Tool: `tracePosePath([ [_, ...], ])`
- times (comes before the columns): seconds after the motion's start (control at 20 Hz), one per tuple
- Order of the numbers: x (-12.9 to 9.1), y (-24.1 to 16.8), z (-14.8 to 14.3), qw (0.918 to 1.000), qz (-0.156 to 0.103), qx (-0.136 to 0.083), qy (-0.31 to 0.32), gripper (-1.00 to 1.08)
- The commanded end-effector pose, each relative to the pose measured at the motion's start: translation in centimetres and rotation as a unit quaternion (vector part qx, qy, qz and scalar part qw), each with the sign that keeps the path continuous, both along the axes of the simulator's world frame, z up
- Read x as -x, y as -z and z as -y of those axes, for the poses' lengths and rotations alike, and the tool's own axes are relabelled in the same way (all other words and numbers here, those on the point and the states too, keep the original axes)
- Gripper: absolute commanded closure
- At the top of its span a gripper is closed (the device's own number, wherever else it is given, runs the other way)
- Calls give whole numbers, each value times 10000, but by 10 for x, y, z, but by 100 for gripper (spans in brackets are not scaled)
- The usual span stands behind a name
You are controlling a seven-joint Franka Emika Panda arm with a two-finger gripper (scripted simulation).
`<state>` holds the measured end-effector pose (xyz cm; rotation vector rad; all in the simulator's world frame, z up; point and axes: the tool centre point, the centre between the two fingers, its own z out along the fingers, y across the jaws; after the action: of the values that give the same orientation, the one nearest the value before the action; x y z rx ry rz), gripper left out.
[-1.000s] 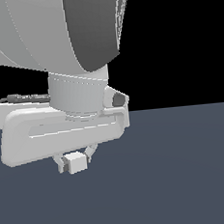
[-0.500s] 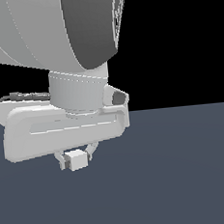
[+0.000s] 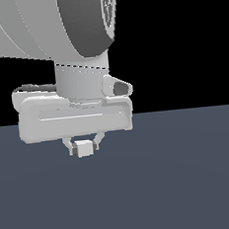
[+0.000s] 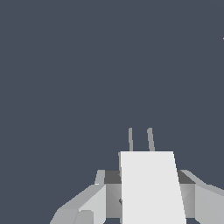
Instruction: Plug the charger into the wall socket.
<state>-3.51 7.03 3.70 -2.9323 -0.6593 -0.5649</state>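
Note:
The charger [image 3: 83,148] is a small plain white cube held between the fingers of my gripper [image 3: 83,147], which is shut on it just above the dark grey floor. In the wrist view the charger [image 4: 151,188] fills the foreground as a white block, with two thin grey prongs [image 4: 140,140] sticking out of its far face. The wall socket is out of view in both frames. The arm's big white body takes up the upper part of the exterior view's left.
A flat dark grey floor [image 3: 182,179] spreads under the gripper, with black background above it. A tiny pale speck [image 4: 222,38] shows at the edge of the wrist view.
The gripper with the charger has shifted slightly toward the exterior view's right; its hold looks the same.

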Motion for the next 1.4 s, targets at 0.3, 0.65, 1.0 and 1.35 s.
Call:
tracePosePath([
  [0.3, -27, -26, 16, 9935, 19, -22, 1139, 108],
  [0.65, -44, -45, 33, 9798, 17, -20, 2001, 108],
  [1.0, -54, -57, 48, 9654, 3, -8, 2607, 108],
  [1.35, -58, -63, 57, 9563, -14, 2, 2925, 108],
])
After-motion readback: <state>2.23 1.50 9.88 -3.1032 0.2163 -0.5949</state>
